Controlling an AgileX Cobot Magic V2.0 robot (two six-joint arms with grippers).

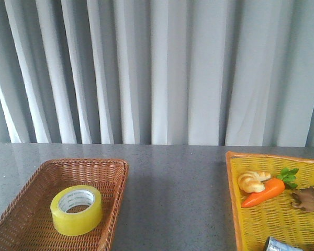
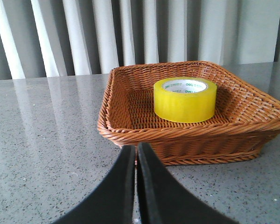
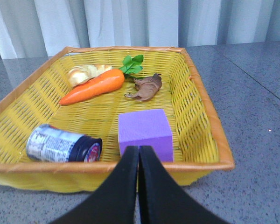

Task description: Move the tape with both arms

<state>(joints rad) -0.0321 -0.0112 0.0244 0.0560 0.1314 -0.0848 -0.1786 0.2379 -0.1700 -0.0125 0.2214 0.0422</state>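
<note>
Tape: wide yellow translucent tape roll (image 1: 76, 210) flat in brown wicker basket (image 1: 111, 172), lower left, awaiting pickup.
Left pincer (image 2: 136, 156): clenched, empty.
Right pincer (image 3: 139, 156): seemingly clenched, empty.

The front camera looks straight ahead over the grey worktop (image 1: 172, 183) toward the curtain (image 1: 162, 68), catching the brown basket (image 1: 21, 209) at its left edge and the yellow basket (image 1: 233, 198) at its right. The left wrist camera sits low, close to that same brown basket (image 2: 130, 135), its pincer (image 2: 136, 154) in the foreground. The right wrist camera looks down from near over the yellow basket (image 3: 200, 93), behind its own pincer (image 3: 139, 156).
</note>
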